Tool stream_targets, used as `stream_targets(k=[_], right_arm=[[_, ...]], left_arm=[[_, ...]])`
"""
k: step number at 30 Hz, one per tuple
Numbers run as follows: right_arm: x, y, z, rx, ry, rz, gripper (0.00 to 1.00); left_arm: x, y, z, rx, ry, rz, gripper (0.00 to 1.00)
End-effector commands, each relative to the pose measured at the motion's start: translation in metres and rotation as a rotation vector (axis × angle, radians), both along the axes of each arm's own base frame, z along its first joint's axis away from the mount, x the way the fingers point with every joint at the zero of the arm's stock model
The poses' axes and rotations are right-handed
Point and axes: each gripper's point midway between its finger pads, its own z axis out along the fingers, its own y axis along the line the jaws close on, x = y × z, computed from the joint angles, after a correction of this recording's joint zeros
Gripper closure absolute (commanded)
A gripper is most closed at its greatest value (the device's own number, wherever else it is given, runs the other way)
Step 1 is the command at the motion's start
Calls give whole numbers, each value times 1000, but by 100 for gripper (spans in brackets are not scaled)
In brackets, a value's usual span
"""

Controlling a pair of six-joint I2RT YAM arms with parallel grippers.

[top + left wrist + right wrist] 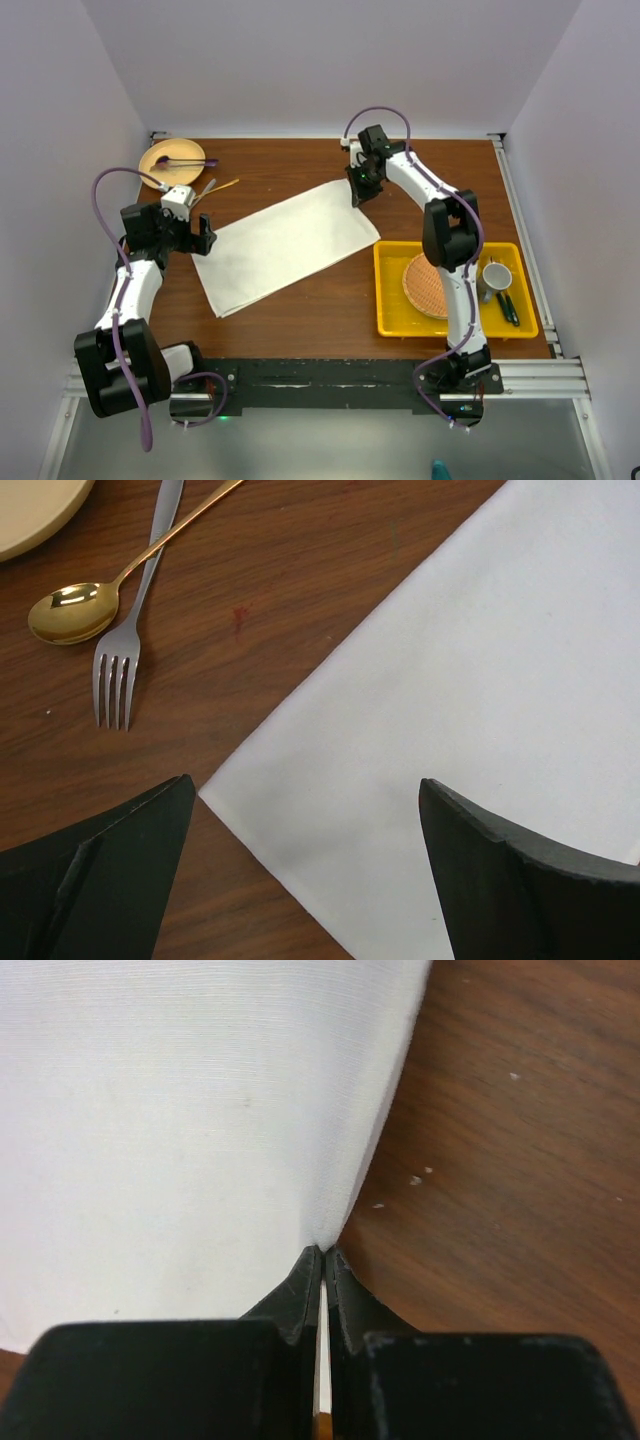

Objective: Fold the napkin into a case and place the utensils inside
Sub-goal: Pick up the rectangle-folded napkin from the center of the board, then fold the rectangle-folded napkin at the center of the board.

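While the right gripper [322, 1252] pinches the napkin [285, 245] by its far corner, the left gripper [305, 790] hangs wide open over the corner ending the same long edge.

The scene was lit brightly and evenly from above, and only faint, soft shadows were cast on the wooden table [300, 312]. A sharp glint was caught on the gold spoon [72, 610] in the left wrist view. The napkin [180, 1110] was rendered nearly washed out in the right wrist view, where the right gripper [322, 1254], close to the lens, was blurred. Little edge distortion was seen overhead.
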Motion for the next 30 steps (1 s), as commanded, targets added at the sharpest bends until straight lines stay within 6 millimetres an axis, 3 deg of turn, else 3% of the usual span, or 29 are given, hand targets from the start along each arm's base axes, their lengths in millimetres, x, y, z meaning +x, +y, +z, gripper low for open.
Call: stream_targets(k=[1,6,15,27,30], right_arm=[[-11,32,47,105,-50,81,100],[-22,49,53,140,-47,125,100],[-57,97,56,237,12,183,100],[-109,216,58,400,74,320,100],[-120,247,72,452,58,362,100]], left_arm=[[7,2,10,6,-49,15,0],[6,3,9,7,-44,18,0],[5,5,6,6,-32,40,0],[-1,33,7,-60,9,182,0],[-3,46,8,-97,23,225,0]])
